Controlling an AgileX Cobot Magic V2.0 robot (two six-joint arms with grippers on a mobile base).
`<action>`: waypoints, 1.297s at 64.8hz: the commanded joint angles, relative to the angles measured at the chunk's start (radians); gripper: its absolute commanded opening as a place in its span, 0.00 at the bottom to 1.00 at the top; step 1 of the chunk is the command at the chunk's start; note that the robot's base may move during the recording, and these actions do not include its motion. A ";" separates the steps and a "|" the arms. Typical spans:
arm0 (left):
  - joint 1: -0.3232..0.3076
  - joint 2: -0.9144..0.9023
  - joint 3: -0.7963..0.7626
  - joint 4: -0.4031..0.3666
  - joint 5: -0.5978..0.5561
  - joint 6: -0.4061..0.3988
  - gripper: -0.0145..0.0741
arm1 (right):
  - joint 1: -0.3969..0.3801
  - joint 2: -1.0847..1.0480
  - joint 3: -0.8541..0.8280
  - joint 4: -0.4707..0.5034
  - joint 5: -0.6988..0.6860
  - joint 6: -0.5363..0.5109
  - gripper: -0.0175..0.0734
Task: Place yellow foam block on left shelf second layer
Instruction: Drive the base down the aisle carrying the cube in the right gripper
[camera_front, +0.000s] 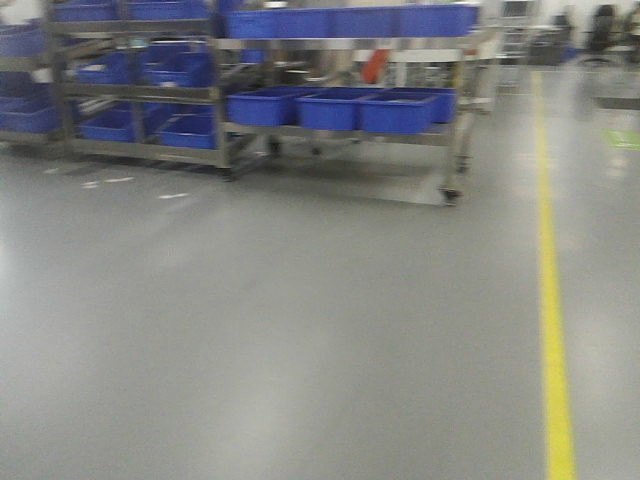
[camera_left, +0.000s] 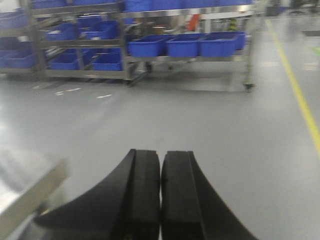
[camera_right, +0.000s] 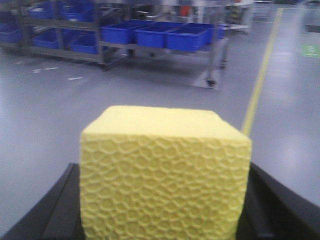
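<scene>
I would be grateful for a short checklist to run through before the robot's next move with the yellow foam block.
1. Grip: the yellow foam block sits squarely in the right gripper: ok.
2. The left gripper is shut and empty: ok.
3. The shelf racks are in view ahead: ok.
4. The grey floor toward the racks is free of obstacles: ok.
5. Free spot on the target layer: cannot tell; the visible levels carry blue bins.
6. Views sharp enough for aiming: not ok, they are blurred.
</scene>
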 joint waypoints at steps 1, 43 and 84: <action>-0.002 -0.013 0.026 -0.003 -0.088 -0.004 0.32 | -0.005 0.017 -0.025 -0.025 -0.087 -0.005 0.58; -0.002 -0.013 0.026 -0.003 -0.088 -0.004 0.32 | -0.005 0.016 -0.025 -0.025 -0.086 -0.005 0.58; -0.002 -0.013 0.026 -0.003 -0.088 -0.004 0.32 | -0.005 0.015 -0.025 -0.025 -0.084 -0.005 0.58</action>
